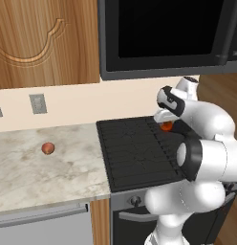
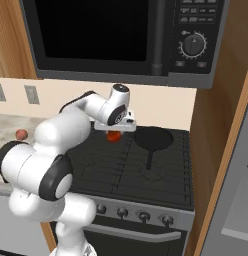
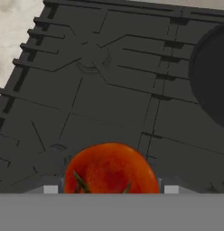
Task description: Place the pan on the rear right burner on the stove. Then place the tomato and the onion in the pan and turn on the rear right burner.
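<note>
Base views flank arm, sharing stove (image 1: 134,150); hand view close above.

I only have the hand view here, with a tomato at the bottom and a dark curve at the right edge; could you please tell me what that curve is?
Observer: It is the pan, sitting on the rear right burner of the stove.
Operator: Thank you. Is the tomato held or lying on the grates?
Observer: The gripper holds the tomato clear above the grates, left of the pan.
Operator: And where is the onion, please?
Observer: The onion rests on the counter, left of the stove.
</note>
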You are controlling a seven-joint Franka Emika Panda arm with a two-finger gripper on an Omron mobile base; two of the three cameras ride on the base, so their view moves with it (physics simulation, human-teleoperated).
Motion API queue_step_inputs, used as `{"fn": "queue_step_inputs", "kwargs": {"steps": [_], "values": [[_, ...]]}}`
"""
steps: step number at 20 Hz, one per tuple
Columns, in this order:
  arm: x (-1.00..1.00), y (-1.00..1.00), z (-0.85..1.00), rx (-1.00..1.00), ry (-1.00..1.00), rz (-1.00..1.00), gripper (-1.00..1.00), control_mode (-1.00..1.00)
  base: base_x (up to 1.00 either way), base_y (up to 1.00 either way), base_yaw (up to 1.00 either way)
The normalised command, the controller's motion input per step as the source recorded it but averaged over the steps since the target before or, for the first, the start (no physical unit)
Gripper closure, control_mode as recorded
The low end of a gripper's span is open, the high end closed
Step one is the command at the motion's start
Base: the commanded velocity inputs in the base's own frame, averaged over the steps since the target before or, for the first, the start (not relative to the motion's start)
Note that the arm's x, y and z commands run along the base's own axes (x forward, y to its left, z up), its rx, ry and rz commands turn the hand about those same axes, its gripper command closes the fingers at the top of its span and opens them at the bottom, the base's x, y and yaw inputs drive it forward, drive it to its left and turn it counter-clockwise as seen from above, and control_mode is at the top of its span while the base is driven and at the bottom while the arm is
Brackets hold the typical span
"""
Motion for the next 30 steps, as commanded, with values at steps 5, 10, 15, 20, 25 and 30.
{"fn": "queue_step_inputs", "kwargs": {"steps": [5,10,15,20,25,30], "values": [[0.44,-0.53,0.00,-0.04,-0.01,0.00,1.00,-1.00,0.00,0.00,0.00],[0.47,-0.54,0.00,-0.06,-0.01,0.00,1.00,-1.00,0.00,0.00,0.00],[0.36,-0.52,0.02,-0.02,-0.04,0.00,1.00,-1.00,0.00,0.00,0.00],[0.32,-0.44,0.07,0.00,-0.02,0.00,1.00,-1.00,0.00,0.00,0.00],[0.27,-0.17,0.12,0.00,-0.02,0.00,1.00,-1.00,0.00,0.00,0.00],[0.35,-0.08,0.00,0.00,0.00,0.00,1.00,-1.00,0.00,0.00,0.00]]}}
